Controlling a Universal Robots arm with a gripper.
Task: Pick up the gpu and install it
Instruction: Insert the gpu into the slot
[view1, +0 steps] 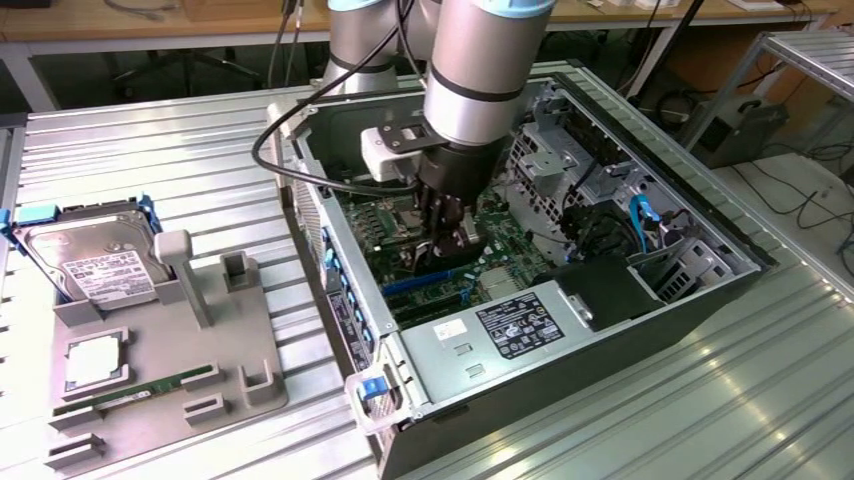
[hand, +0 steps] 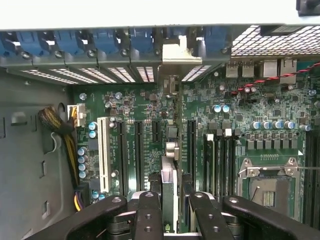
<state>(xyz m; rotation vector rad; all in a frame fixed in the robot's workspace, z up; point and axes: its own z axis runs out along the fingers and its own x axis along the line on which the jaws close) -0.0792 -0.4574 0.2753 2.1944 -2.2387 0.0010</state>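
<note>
Motherboard (hand: 150, 107) is that classic dark green, with black slots and one white slot (hand: 104, 152) at lower left of the wrist view. Blue clips (hand: 75, 42) run in a row along the top. The gripper (view1: 445, 240) is all black under a silver-grey arm (view1: 481, 60) with light blue rings. Grey tray (view1: 160, 370) at lower left of the exterior view, silver hard drive (view1: 94, 255) with a white label.
</note>
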